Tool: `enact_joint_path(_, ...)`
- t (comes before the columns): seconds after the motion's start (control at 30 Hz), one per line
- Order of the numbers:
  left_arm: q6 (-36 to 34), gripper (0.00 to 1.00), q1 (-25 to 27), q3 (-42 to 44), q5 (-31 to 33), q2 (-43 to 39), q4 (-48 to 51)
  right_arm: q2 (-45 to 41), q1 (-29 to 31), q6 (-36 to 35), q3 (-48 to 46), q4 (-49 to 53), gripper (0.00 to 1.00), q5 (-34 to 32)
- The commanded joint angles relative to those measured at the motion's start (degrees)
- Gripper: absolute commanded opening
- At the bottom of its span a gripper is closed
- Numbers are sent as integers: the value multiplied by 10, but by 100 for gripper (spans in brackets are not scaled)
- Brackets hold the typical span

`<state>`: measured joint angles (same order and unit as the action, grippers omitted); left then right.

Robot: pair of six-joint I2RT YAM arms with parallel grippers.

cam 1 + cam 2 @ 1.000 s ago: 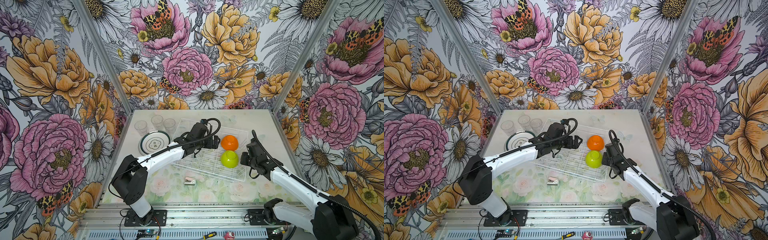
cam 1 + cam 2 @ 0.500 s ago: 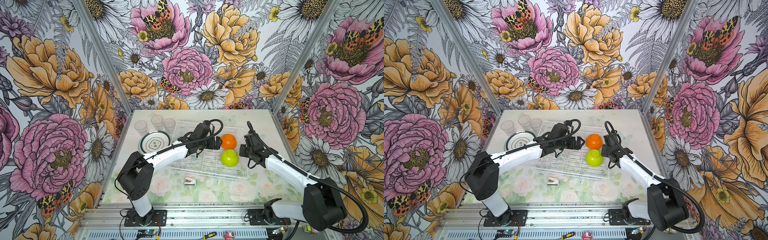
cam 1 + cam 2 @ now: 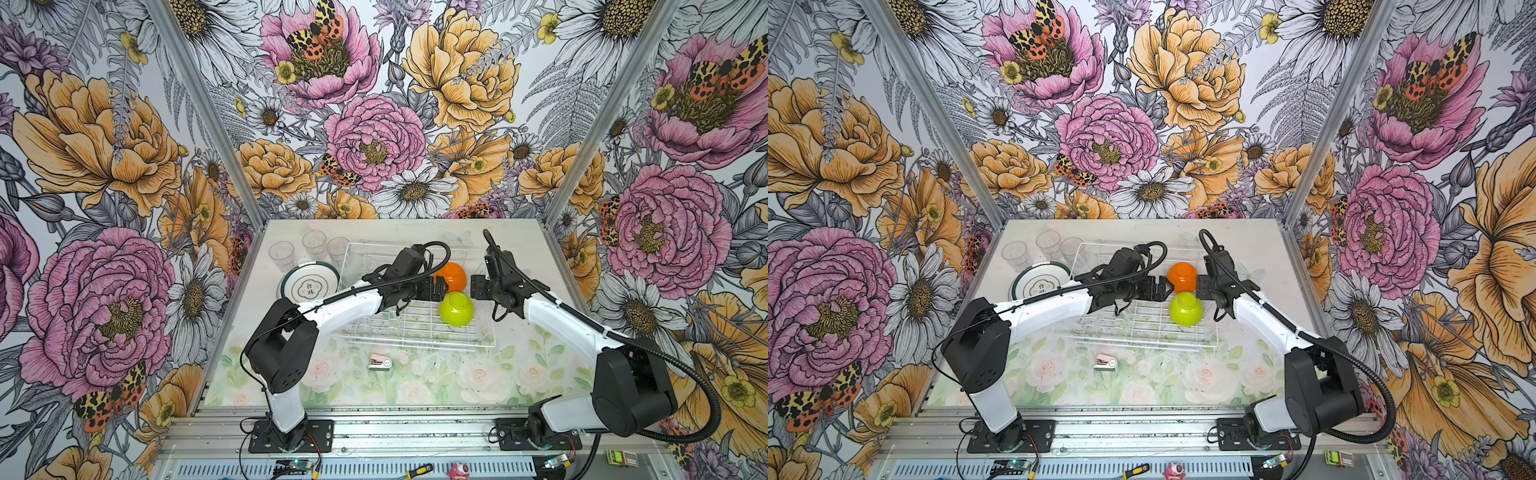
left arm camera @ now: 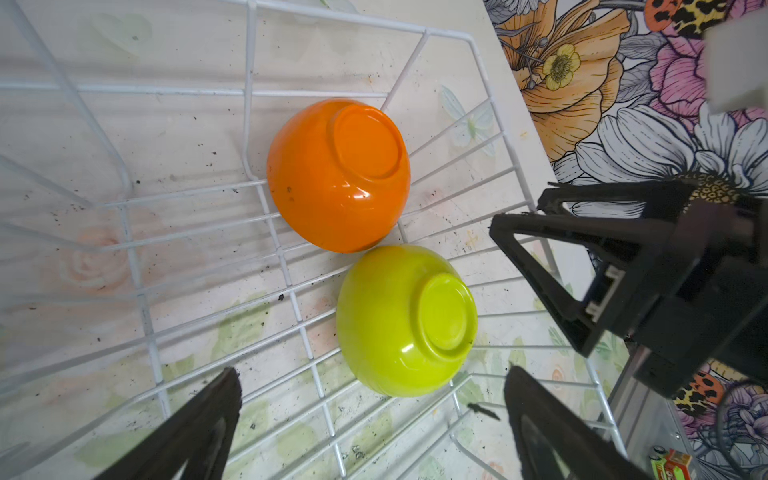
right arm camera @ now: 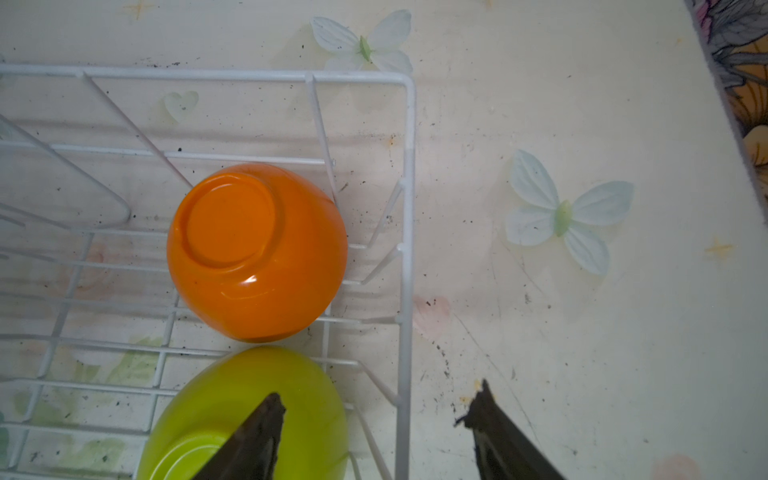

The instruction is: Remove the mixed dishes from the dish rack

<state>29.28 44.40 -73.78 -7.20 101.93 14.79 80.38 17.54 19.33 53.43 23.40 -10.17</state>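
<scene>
Both top views show the plate (image 3: 309,285) marked 食味 — left tool (image 3: 441,288) and right tool (image 3: 476,286) both spread

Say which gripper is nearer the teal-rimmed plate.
Left. The left gripper hovers over the dish rack, short of the orange bowl; the right gripper is beyond that bowl, at the rim farthest from the teal-rimmed plate.

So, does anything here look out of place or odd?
A small pink-and-white stapler-like object lies on the table just in front of the dish rack; it is no dish. The table also shows dark specks.
</scene>
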Motion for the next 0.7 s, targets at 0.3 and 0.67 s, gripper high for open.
enact_joint_path(0.3,84,99,6,22,-63,40,-91,-168,-12,90,-71,-14,86,84)
enact_joint_path(0.67,153,99,10,37,-110,92,-173,-307,-18,155,-151,-21,86,147)
